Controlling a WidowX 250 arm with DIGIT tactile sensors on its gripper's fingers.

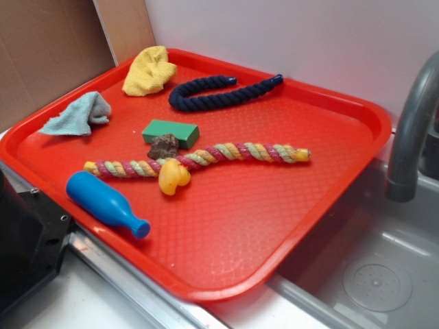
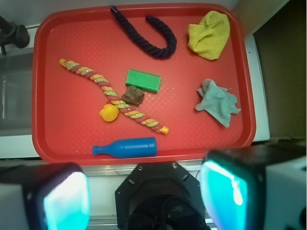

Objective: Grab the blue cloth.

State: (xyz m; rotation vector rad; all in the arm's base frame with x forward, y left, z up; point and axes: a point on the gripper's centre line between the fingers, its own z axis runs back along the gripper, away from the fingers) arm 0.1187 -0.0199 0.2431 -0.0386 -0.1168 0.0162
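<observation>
Your workspace, catalogued from the sink basin (image 1: 384,274):
- Grey basin, round drain, low beside the tray's edge.
- Grey faucet (image 1: 411,130) curving up just behind the basin.
- White wall (image 1: 288,34) behind the faucet, evenly lit.
- Brown cardboard panel (image 1: 41,48) well across from the basin, wooden board (image 1: 127,27) beside it.
- White counter strip (image 2: 259,86) by that cardboard.
</observation>
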